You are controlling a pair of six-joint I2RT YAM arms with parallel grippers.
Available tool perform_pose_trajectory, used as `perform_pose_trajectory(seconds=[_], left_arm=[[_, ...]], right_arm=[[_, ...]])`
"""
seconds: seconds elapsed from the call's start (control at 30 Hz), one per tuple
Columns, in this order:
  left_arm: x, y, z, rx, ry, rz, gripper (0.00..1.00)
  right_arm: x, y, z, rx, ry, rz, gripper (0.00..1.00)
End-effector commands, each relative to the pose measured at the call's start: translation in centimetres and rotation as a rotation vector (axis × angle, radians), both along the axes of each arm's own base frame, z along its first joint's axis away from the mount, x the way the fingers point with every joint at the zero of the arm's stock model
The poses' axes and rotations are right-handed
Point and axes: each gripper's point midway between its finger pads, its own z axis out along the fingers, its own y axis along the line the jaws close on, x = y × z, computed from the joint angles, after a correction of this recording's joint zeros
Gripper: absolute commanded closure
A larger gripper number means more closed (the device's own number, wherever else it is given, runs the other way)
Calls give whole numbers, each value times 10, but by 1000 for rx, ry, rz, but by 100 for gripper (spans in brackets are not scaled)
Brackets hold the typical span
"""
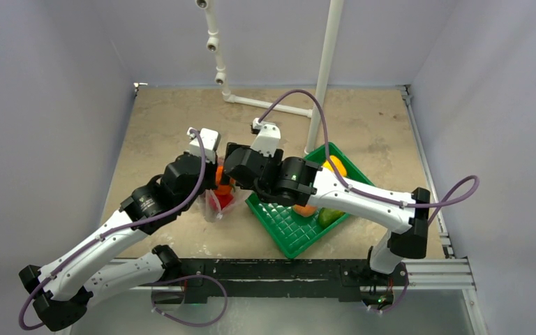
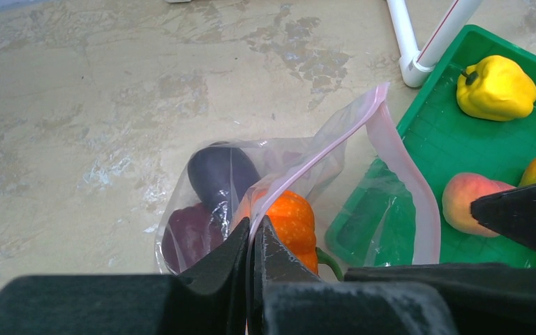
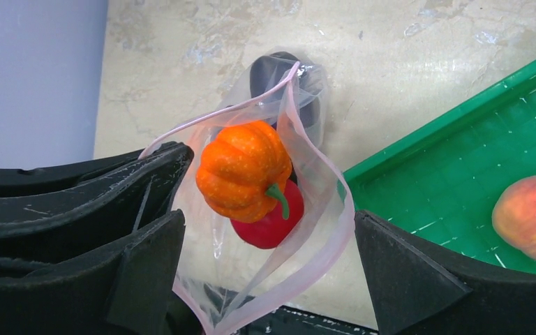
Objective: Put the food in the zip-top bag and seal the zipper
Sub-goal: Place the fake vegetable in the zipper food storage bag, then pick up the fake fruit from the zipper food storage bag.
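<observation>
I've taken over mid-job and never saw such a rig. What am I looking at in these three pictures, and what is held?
Two robot arms are bolted at the near edge of the table. One picture looks down from above and behind them; the other two come from a camera on each wrist. The left claw is shut on the pink zipper strip of the clear bag. The right claw stands open around the bag's mouth, gripping nothing. Inside lie an eggplant, an orange pumpkin and a red toy. The green tray beside it holds a yellow pepper and a peach.
</observation>
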Motion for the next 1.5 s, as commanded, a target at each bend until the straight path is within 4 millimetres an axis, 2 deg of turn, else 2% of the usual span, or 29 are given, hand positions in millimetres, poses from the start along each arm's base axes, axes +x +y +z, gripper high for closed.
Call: perform_pose_trajectory(seconds=[0.0, 0.47, 0.67, 0.83, 1.2, 1.3, 1.47], left_arm=[[1, -5, 2, -19, -11, -12, 100], [1, -5, 1, -17, -8, -9, 100], [1, -4, 2, -19, -11, -8, 100], [1, -5, 1, -17, -9, -10, 100], [1, -6, 0, -15, -4, -14, 100], [1, -7, -1, -13, 0, -18, 100], [1, -7, -2, -13, 1, -19, 100]], right_arm=[[2, -21, 6, 26, -1, -91, 8], [1, -75, -25, 19, 63, -174, 9], [10, -112, -67, -45, 141, -248, 10], [16, -137, -94, -96, 178, -302, 10], [10, -164, -154, -266, 264, -340, 5], [7, -166, -165, -287, 283, -341, 1], [3, -171, -176, -310, 304, -338, 1]])
